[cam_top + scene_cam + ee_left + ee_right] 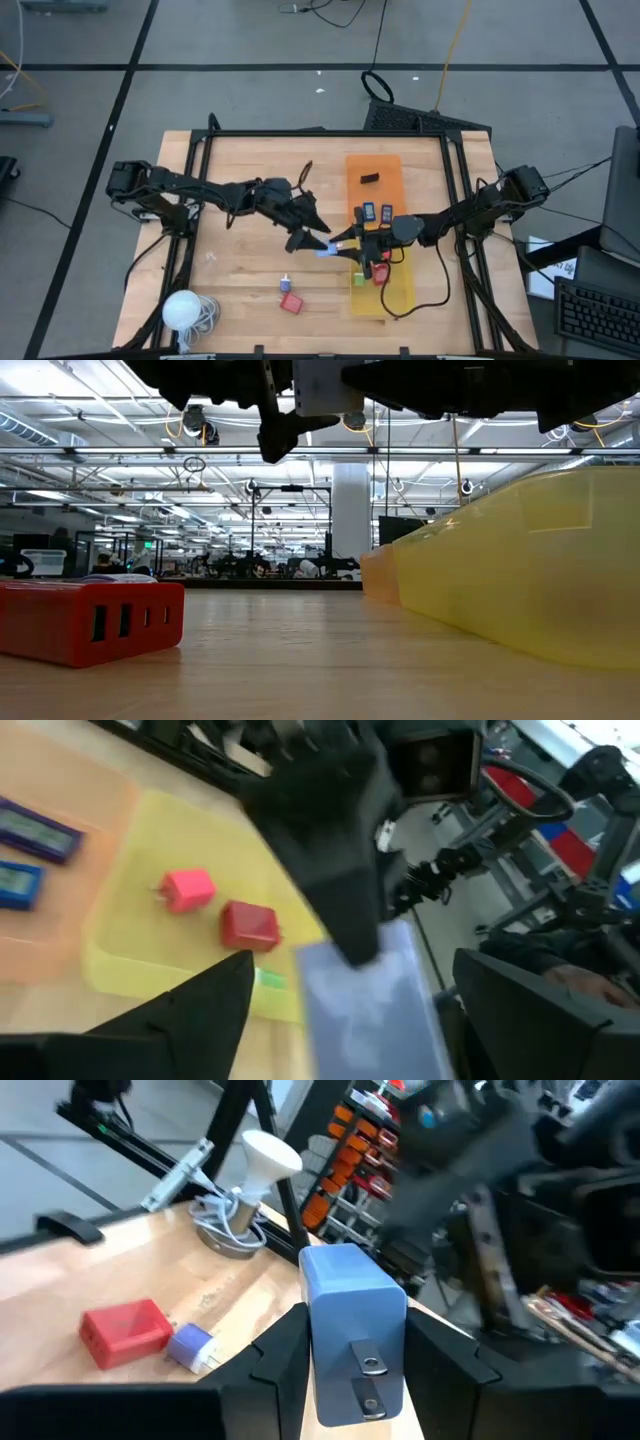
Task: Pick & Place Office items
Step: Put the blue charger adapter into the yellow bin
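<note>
Right gripper (355, 1370) clamps seemingly upright light-blue block (350, 1315).

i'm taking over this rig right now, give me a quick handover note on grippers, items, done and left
Left gripper: open, mid-table beside the trays; it holds nothing.
Right gripper: shut on a light-blue block, which it holds above the table near the left gripper.
Done: orange tray holds a black piece and two dark blue pieces; yellow tray holds a pink block, a red block and a green piece.
Left: place the light-blue block, then pick up the red block with ports and the small blue plug, both on the bare wood near the white ball.
</note>
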{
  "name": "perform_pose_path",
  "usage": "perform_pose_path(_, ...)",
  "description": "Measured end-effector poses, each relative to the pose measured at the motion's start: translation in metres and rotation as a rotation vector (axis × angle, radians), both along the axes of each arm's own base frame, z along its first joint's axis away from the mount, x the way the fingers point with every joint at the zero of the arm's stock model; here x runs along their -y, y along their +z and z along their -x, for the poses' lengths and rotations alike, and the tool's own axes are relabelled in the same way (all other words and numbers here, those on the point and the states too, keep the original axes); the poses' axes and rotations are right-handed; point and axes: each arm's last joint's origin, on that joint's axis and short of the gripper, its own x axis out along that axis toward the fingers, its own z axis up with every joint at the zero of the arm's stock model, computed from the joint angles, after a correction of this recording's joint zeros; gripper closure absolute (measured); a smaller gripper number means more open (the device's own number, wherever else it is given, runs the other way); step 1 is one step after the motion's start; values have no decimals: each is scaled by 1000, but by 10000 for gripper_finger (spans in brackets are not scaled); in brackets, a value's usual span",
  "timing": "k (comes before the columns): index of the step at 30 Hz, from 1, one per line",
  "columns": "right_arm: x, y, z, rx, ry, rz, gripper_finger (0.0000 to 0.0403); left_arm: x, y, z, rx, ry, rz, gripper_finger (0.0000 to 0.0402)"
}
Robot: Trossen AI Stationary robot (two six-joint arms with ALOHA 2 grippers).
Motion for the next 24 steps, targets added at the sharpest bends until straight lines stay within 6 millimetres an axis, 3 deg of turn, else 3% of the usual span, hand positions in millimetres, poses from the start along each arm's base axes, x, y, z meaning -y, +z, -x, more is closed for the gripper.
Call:
perform_pose_path(5,-2,0,0,-18,54,-77,275,-18,7,9,7,24,-79,40)
perform_pose_path(11,2,9,8,-77,40,-160,275,-33,-1,13,-70,59,-129,46)
perform_pose_path(18,9,35,32,-174,22,-312,275,-39,-2,12,-86,230,-198,43)
perform_pose_path(24,8,43,55,-308,13,-424,275,-42,0,10,-67,326,-235,41)
